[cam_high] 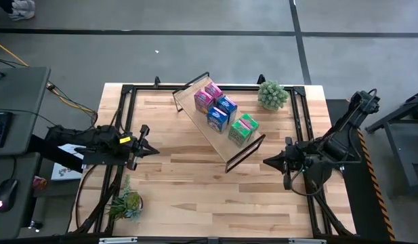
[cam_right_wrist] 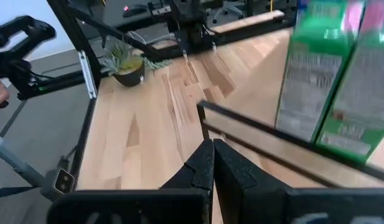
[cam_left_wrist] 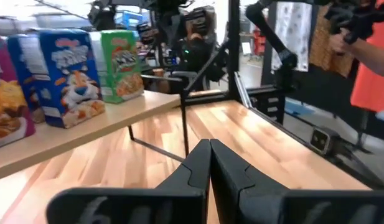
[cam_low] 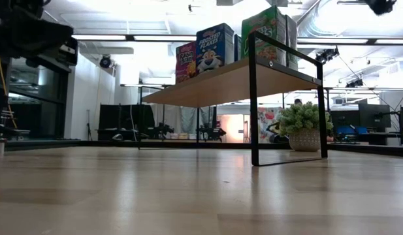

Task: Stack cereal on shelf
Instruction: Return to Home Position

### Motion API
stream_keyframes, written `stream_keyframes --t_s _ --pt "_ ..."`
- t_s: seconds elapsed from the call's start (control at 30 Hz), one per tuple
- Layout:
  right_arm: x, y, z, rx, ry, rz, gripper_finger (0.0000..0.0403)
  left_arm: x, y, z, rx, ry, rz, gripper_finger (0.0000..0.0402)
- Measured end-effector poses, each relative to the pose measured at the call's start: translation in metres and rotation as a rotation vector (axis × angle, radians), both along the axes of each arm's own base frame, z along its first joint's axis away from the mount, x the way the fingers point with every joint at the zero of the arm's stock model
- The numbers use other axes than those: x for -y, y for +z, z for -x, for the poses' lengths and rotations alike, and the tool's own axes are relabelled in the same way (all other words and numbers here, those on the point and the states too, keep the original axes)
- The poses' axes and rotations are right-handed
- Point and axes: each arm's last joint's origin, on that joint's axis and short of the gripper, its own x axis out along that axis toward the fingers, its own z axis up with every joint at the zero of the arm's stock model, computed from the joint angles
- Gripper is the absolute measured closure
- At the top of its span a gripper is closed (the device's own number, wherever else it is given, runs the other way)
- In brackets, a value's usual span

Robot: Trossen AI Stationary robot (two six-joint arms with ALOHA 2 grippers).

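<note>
- From above: a long light-wood shelf (cam_high: 210, 130) with thin black metal frame ends sits at a slant on the pale plank table (cam_high: 195, 196), toward its far side. Six small cartons stand on it in pairs: the pink cereal cartons (cam_high: 207, 97) at the far end, the blue cereal cartons (cam_high: 222, 112) in the middle and the green cereal cartons (cam_high: 243, 129) nearest the right arm. The left gripper (cam_high: 153, 150) hangs at the table's left side, well apart from the shelf, and the right gripper (cam_high: 267, 162) at the right, near the shelf's black end frame. A round bushy potted plant (cam_high: 272, 95) stands at the far right corner and a spiky potted plant (cam_high: 126, 203) at the near left.
- From table height: the shelf stands level on its black legs, with the cartons upright along its top and the bushy plant behind its right leg.
- Left wrist: this claw's two dark fingers (cam_left_wrist: 198, 171) press together on nothing. The pink, blue and green cartons line up on the shelf to one side, and a person in an orange shirt (cam_left_wrist: 373, 62) stands beyond the table's edge.
- Right wrist: the fingertips meet here too — empty — with the green cartons close by, behind the black frame bar.
</note>
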Motion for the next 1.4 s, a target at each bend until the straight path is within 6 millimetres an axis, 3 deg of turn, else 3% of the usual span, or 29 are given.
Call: stream_keyframes --t_s 0.23,0.4,0.67,0.83,1.1,1.4 --pt "0.005 -0.04 0.003 -0.022 -0.02 -0.003 0.0403 -0.002 -0.007 -0.003 0.027 -0.033 -0.012 0.0402" --pt "0.023 -0.055 0.009 0.044 -0.027 -0.037 0.0403 -0.001 -0.006 -0.003 0.037 -0.077 -0.013 0.0401" --pt "0.058 -0.061 0.012 0.259 0.105 -0.038 0.0403 -0.002 -0.007 -0.003 0.034 -0.05 -0.013 0.0402" --pt "0.074 -0.076 0.008 0.348 0.186 0.009 0.0403 -0.002 -0.007 -0.003 0.033 -0.05 -0.013 0.0401" --pt "0.094 -0.089 0.003 0.36 0.226 0.044 0.0403 -0.002 -0.007 -0.003 0.032 -0.049 -0.013 0.0401" --pt "0.097 -0.094 0.002 0.309 0.259 0.151 0.0403 -0.002 -0.007 -0.003 0.032 -0.048 -0.013 0.0402"
